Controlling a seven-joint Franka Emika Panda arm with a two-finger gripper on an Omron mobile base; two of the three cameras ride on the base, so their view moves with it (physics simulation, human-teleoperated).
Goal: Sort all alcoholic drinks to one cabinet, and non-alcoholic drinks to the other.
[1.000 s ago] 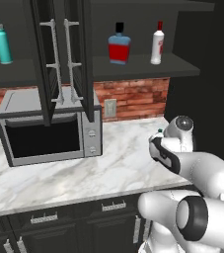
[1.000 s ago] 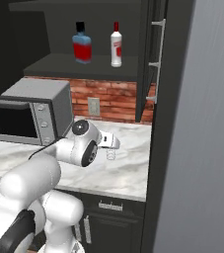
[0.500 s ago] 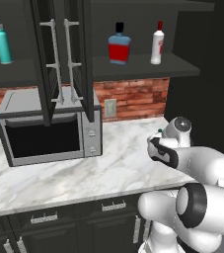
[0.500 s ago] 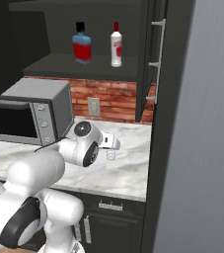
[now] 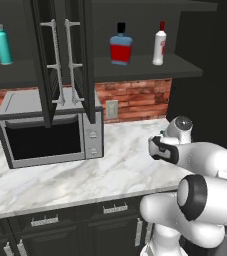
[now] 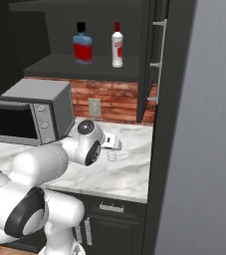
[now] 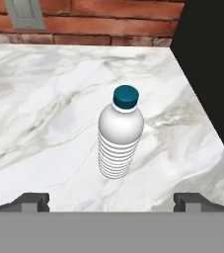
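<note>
A small clear ribbed water bottle [image 7: 121,141] with a dark cap stands upright on the marble counter [image 7: 44,113], near the counter's right end by the dark wall. My gripper [image 7: 112,201] hovers just short of it, open, fingertips [image 7: 32,200] wide apart and touching nothing. From the right base view the gripper [image 6: 112,144] sits in front of the water bottle [image 6: 111,156]. The squat blue bottle [image 5: 121,46] and the slim white bottle [image 5: 159,45] stand side by side on the right cabinet's shelf [image 5: 145,69]. The teal bottle [image 5: 3,44] stands on the left cabinet's shelf [image 5: 20,69].
Both cabinets' doors [image 5: 67,60] hang open side by side above the microwave [image 5: 50,135]. The right cabinet's other door [image 6: 157,64] stands open beside a tall dark panel [image 6: 167,149]. A wall outlet [image 5: 111,109] sits on the brick backsplash.
The arm's elbow has lifted a little, while the hand has stayed almost in place in front of the water bottle. The jaws remain open. No bottle has moved.
</note>
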